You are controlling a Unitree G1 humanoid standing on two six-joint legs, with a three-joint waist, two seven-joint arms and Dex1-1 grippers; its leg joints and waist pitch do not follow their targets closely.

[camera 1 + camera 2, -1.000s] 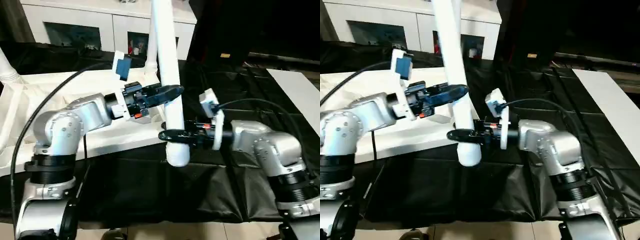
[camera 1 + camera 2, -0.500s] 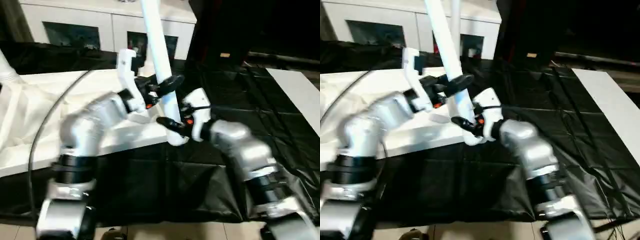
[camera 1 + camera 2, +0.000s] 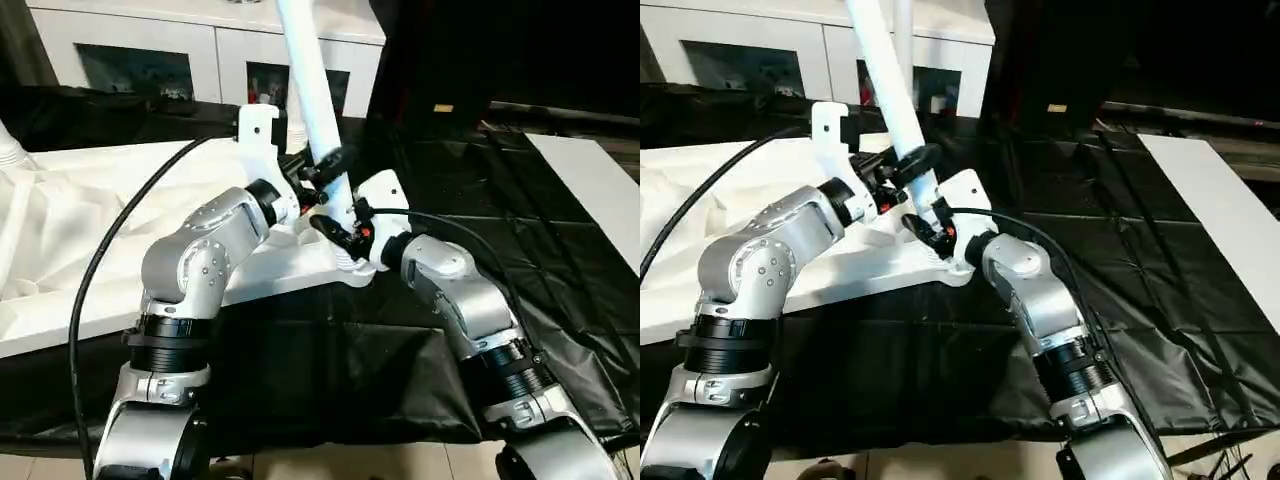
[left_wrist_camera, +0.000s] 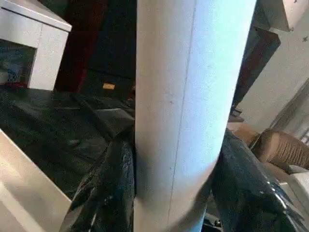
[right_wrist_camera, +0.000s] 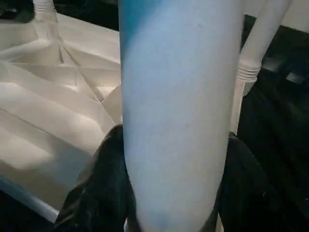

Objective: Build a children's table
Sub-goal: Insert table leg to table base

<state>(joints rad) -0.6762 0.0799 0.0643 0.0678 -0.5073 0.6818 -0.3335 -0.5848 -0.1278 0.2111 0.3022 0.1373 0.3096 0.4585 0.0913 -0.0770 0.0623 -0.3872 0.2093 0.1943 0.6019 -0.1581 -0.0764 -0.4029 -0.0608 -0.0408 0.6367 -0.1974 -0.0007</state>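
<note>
Leg (image 3: 312, 90), unlabelled, clamped by left gripper (image 3: 327, 168).

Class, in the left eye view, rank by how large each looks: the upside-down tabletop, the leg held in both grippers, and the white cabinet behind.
1. Tabletop, largest.
2. Cabinet, though cut off by the frame.
3. Held leg, smallest, also partly cropped.

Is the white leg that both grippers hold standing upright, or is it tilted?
Tilted. The leg leans from its top toward its lower end at the tabletop corner, held by the left gripper and right gripper.
</note>
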